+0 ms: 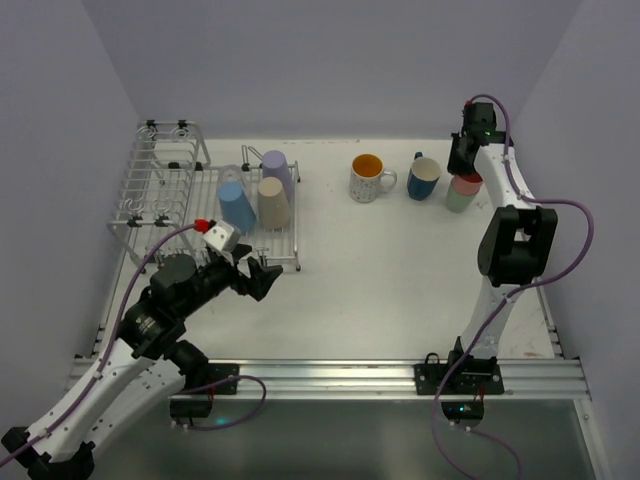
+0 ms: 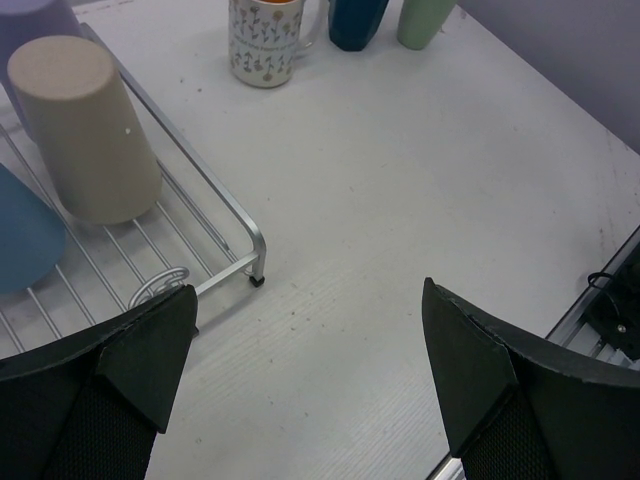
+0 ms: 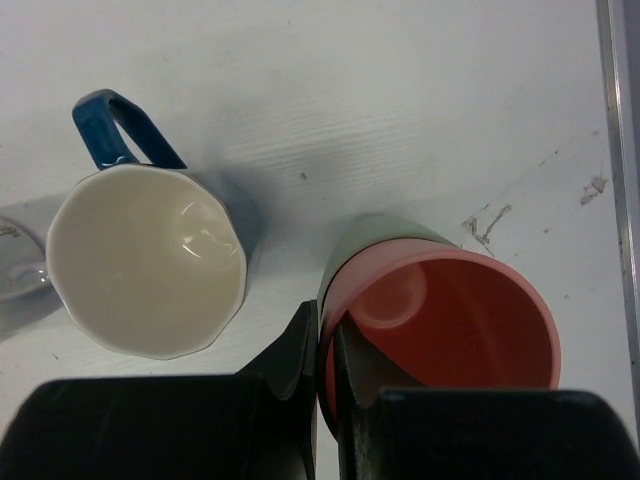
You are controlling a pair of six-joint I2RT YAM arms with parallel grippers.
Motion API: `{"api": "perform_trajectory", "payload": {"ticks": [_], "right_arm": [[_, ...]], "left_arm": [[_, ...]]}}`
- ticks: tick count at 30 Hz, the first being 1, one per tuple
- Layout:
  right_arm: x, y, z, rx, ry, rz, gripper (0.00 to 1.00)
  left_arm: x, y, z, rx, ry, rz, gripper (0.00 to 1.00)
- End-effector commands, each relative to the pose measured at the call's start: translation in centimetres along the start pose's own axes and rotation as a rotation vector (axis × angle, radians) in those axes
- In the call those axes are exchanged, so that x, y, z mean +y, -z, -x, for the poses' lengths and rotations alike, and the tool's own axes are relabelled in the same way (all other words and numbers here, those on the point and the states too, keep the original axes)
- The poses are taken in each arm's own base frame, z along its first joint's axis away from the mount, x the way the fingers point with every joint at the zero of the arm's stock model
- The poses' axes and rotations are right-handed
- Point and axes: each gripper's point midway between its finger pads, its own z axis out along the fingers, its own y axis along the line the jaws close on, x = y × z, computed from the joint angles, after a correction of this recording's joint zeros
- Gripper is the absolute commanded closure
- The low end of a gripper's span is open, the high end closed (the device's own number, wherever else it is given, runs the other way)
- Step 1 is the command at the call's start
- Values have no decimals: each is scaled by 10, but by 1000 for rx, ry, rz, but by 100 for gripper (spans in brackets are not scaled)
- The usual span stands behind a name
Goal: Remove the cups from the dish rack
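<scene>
Grip near worktop's (image 1: pixel 400 270) far-right corner
Right fingers (image 3: pixel 295 350) pinch pink plastic tumbler's (image 3: pixel 450 310) rim; left fingers (image 2: pixel 150 350) spread wide by silver wire rack (image 2: pixel 240 215).

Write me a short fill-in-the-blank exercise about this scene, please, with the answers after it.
1. The rack holds ___ cups.
2. The left pincer is ___.
3. The right pincer grips the pink cup by its ___.
Answers: four; open; rim.
</scene>
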Motion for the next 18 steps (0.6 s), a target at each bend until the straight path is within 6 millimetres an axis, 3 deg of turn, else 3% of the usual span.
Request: {"api": "perform_trajectory", "payload": {"ticks": [1,3,11,14,18], "right_arm": [[-4,-1,11,-45,9,-12,100],[-4,-3,11,-47,7,-12,99],[-6,-2,17,-65,3,-25,63],[-6,15,31,-110,-15,-15,55],[0,53,48,-194,-77,29,32]], "left_arm": [[4,0,0,8,-9,15,0],[5,-1,0,10,-8,19,0],[10,-4,-5,32,-2,35,0],[12,-6,-6,41,-1,44,0],[18,-9,-9,55,3,65,0]]}}
